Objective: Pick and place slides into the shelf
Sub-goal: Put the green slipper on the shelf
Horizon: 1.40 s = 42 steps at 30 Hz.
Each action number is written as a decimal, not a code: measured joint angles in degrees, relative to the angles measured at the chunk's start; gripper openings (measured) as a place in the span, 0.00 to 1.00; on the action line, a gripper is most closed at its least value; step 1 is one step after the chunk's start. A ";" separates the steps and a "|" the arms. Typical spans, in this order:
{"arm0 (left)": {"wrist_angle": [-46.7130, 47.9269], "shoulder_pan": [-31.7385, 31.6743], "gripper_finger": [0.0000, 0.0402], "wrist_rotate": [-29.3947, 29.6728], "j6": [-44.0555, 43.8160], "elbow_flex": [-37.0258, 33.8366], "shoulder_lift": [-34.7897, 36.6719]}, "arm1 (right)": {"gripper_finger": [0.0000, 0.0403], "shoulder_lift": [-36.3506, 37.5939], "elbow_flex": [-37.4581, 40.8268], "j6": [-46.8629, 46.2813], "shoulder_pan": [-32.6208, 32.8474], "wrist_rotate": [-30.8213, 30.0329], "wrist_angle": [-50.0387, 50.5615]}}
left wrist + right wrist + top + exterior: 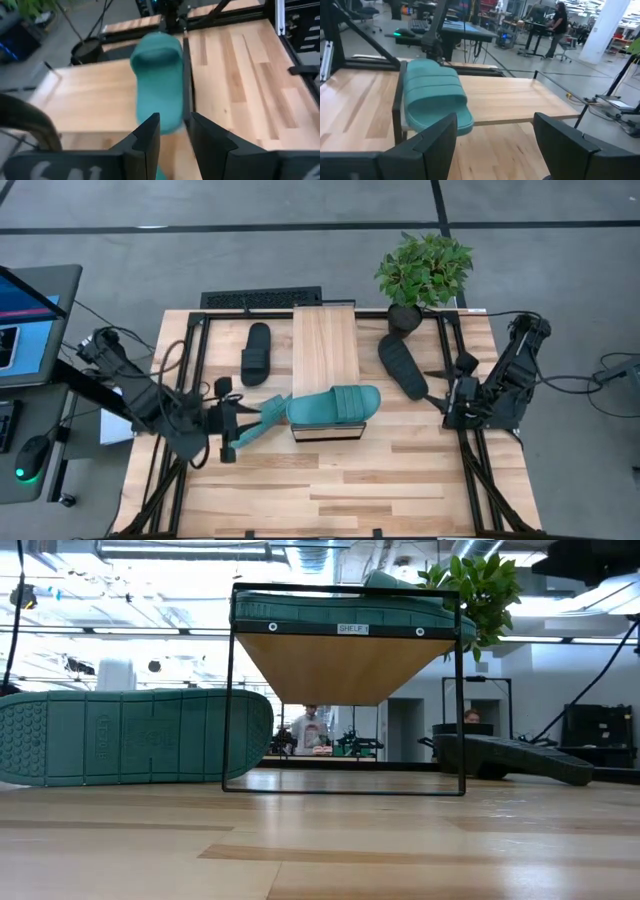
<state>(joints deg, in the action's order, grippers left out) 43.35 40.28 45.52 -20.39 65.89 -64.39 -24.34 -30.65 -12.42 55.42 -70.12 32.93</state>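
Lower left of centre in the high view: left gripper (243,430) above a teal slide (262,420). Second teal slide (335,403) lying across the shelf (324,345) near end, toe overhanging. Black slides (256,352) flanking, bare table (380,490) below. Right gripper (495,142) spread wide, holding nothing. Low view alone: sole (130,735) on edge.

One label can be read: a small white tag (353,629) with "SHELF 1" in dark capitals. It sits in the low view at the middle of the front edge of the shelf (345,665), between two round fasteners, just above the wooden underside. The screen (22,320) at the side of the table in the high view shows coloured bands, but no words on it can be made out. No other text, brand or number is readable.
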 joint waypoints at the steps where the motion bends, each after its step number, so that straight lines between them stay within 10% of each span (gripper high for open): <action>1: 1.25 0.70 0.24 -0.10 -2.55 0.00 -0.42 | 0.63 0.02 0.00 -0.03 0.03 0.61 -0.04; 16: 24.40 3.60 0.24 -21.93 -39.51 -0.02 -2.18 | 0.63 -0.04 0.00 -1.12 0.07 4.16 -0.02; 42: 18.61 2.05 0.24 -24.30 -56.40 -10.43 -2.28 | 0.63 -0.07 0.00 -5.62 0.07 8.88 5.10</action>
<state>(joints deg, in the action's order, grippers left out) 61.95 42.33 21.21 -76.79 55.46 -66.67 -24.40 -30.65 -18.04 55.48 -61.24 38.02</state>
